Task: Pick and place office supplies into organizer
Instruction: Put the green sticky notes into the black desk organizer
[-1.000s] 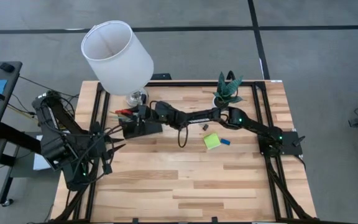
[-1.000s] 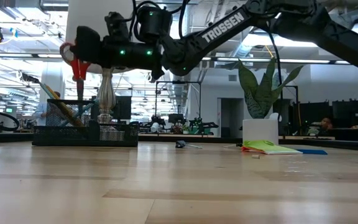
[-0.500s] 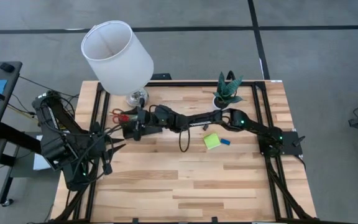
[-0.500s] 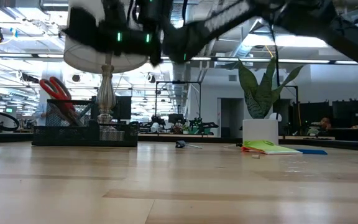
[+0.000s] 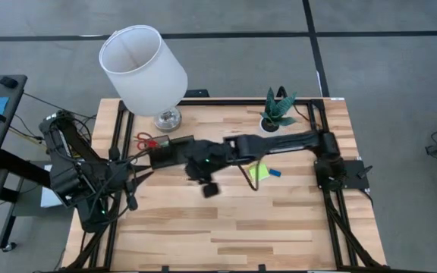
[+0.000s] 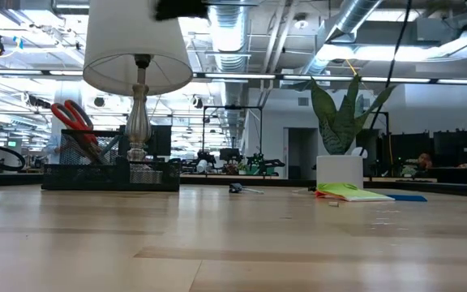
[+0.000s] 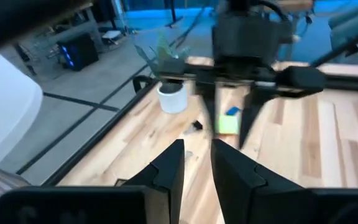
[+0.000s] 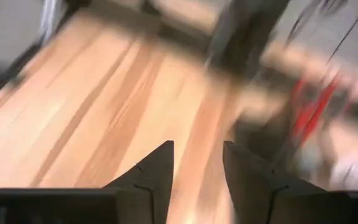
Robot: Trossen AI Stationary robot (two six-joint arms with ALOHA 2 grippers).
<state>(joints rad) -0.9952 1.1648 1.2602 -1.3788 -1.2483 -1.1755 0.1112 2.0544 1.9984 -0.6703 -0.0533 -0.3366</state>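
The red-handled scissors (image 6: 74, 122) stand blades-down in the mesh cup at one end of the black organizer (image 6: 112, 175), with their handles (image 5: 145, 141) leaning out over its rim. My right gripper (image 5: 210, 189) hangs open and empty above mid-table, off the organizer's near right side (image 8: 197, 167). On the wood by its arm lie the lime-green sticky-note pad (image 5: 259, 171), the blue eraser (image 5: 275, 173) and a black binder clip (image 6: 235, 188). My left gripper (image 7: 196, 157) waits by the table's left edge, its fingers slightly apart around nothing.
A white-shaded lamp (image 5: 143, 67) stands just behind the organizer. A potted plant (image 5: 278, 114) stands at the far right. The near half of the table (image 5: 226, 227) is bare wood.
My right gripper has let go of the scissors, which dropped into the organizer's cup and lean there with their handles up. The gripper has then risen and swung away from the organizer toward the table's near and right side, tipping its fingers.
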